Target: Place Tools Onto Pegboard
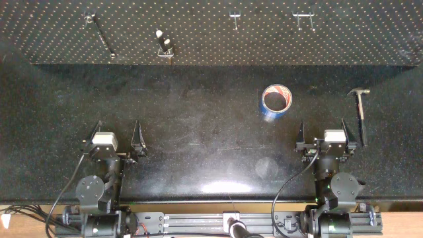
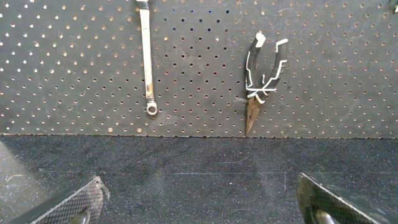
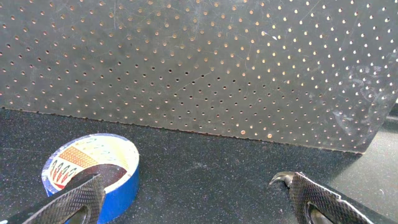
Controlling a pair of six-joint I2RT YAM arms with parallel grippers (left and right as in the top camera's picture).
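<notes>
Pegboard part loaded; two tools on the table, both grippers open and empty.

The pegboard (image 1: 198,33) stands along the far edge of the black table (image 1: 198,152). The left gripper (image 1: 118,127) and right gripper (image 1: 322,125) sit near their bases, each with fingers spread apart and nothing between them. A hammer (image 1: 361,112) lies flat on the table just outside the right gripper, head towards the board. A blue tape roll (image 1: 272,114) rests on the table between the right gripper and the board. A wrench (image 1: 102,36) and pliers (image 1: 163,45) hang on the board's left part. Bare hooks (image 1: 303,21) sit on its right part.
</notes>
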